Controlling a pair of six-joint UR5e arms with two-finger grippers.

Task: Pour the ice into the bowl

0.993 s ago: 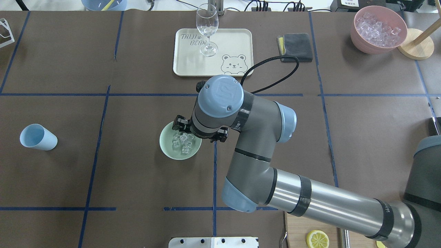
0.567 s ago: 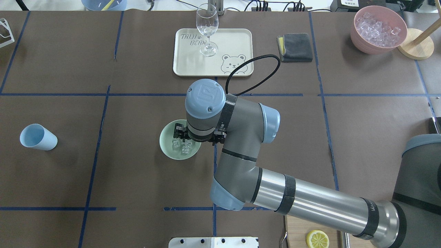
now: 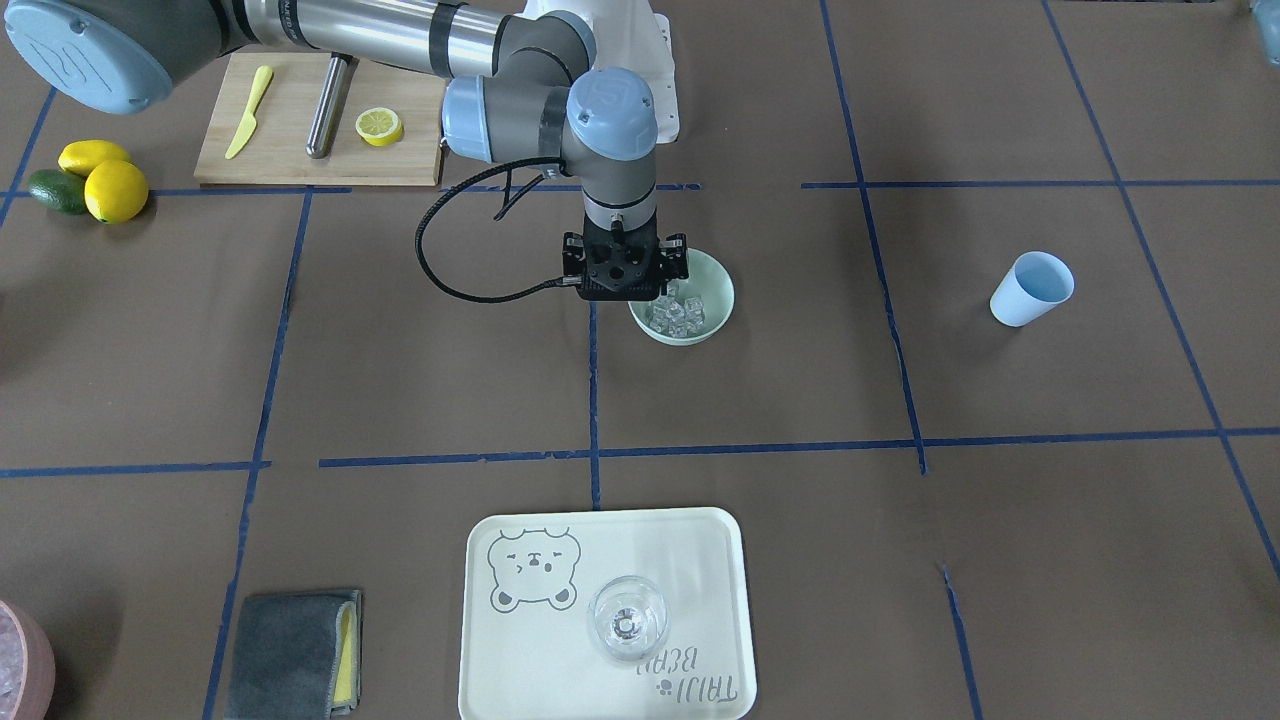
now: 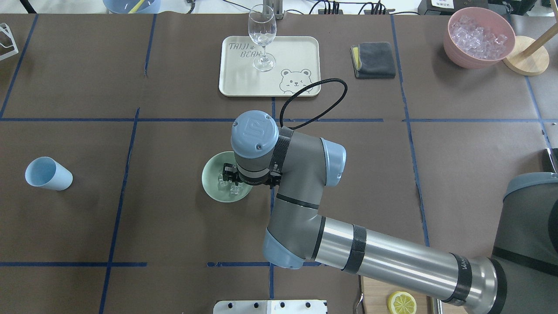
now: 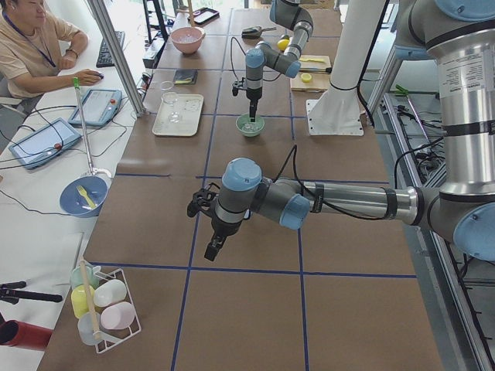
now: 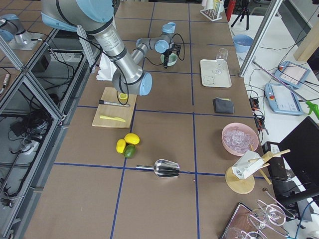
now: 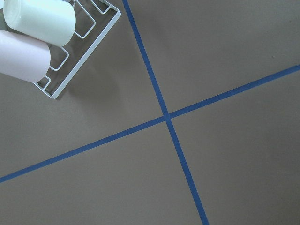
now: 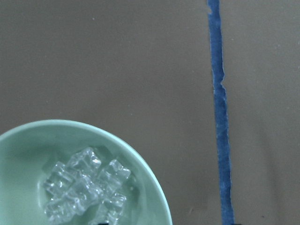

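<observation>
The pale mint-green bowl [image 4: 211,174] stands at the table's middle and holds a small heap of clear ice [image 3: 682,316] cubes. It also shows in the right wrist view [image 8: 154,197], with the ice [image 8: 84,183] inside. My right gripper [image 3: 625,290] points down over the bowl's edge nearest the robot's right, empty, jaws apart. In the overhead view the wrist hides it. A light blue cup [image 4: 48,173] stands upright and empty far to the left. My left gripper [image 5: 210,249] hangs above bare table, seen only in the exterior left view. I cannot tell if it is open or shut.
A cream tray [image 4: 296,48] with a wine glass [image 4: 261,39] sits behind the bowl. A grey cloth [image 4: 374,59] and a pink container [image 4: 478,37] of ice are at back right. A cutting board [image 3: 300,120] and lemons [image 3: 100,180] lie near the robot's right.
My right wrist has moved down, over the bowl, and now covers more of the ice. Bowl, ice and cup have not moved.
</observation>
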